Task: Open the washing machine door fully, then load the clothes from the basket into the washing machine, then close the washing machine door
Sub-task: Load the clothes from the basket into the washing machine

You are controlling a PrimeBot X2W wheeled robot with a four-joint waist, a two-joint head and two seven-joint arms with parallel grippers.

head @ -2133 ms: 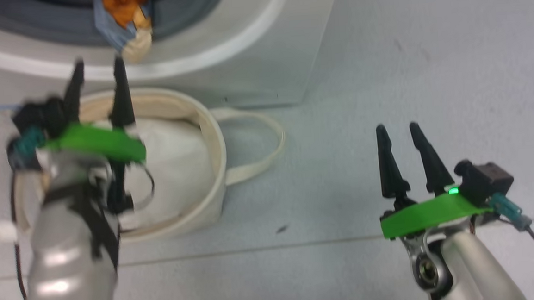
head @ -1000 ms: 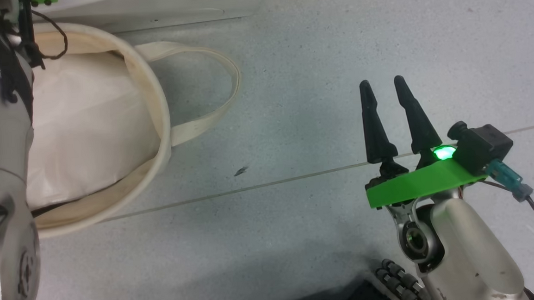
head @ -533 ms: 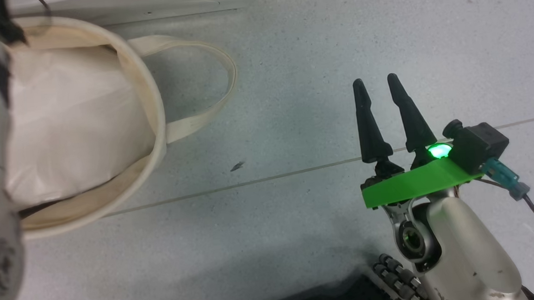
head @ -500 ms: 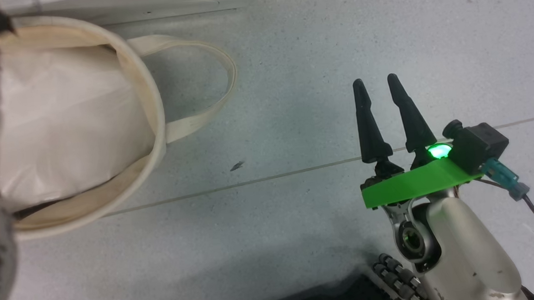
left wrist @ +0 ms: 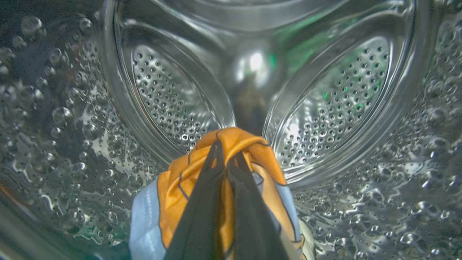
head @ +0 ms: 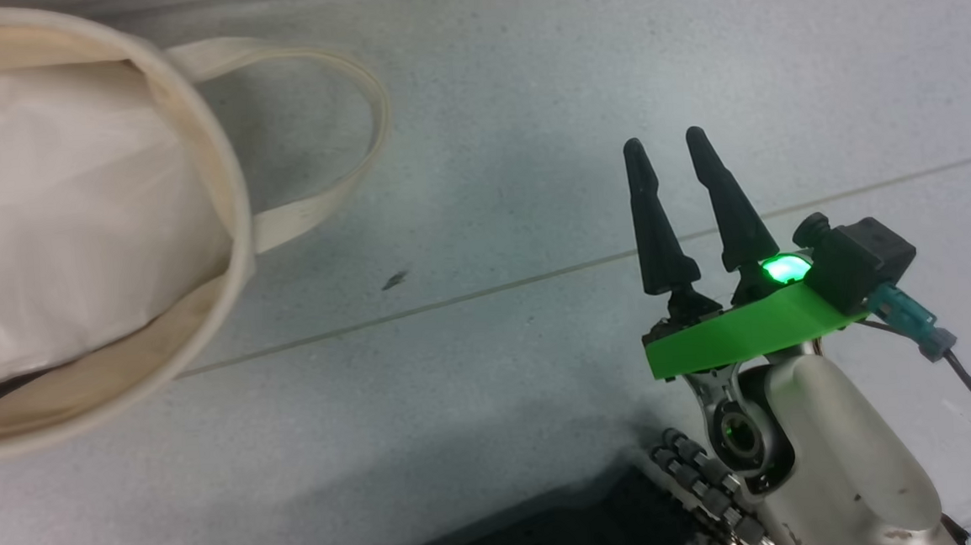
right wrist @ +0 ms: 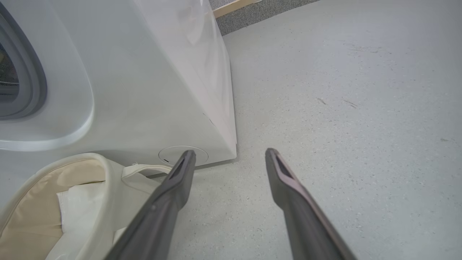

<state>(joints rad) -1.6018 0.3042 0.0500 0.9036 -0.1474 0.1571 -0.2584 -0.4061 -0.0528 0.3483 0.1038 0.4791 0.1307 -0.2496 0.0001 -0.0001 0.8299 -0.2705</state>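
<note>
One basket (head: 233, 205), one washing machine (right wrist: 144, 72), one garment (left wrist: 169, 195) (orange and blue), one left claw (left wrist: 226, 151), one right claw (head: 664, 138).

The clothes (left wrist: 173, 187), a bunched blue garment with an orange print, are pinched between the closed fingers of the left gripper (left wrist: 226, 151). They hang inside the washing machine (right wrist: 144, 90), in front of the back wall of its perforated steel drum (left wrist: 173, 97). The machine is a white box on the floor (head: 525, 93) with a grey-rimmed mouth. The basket (head: 228, 195), a round cream canvas tub, stands just before the machine's front. One loop handle (head: 377, 119) sticks out from its side.
</note>
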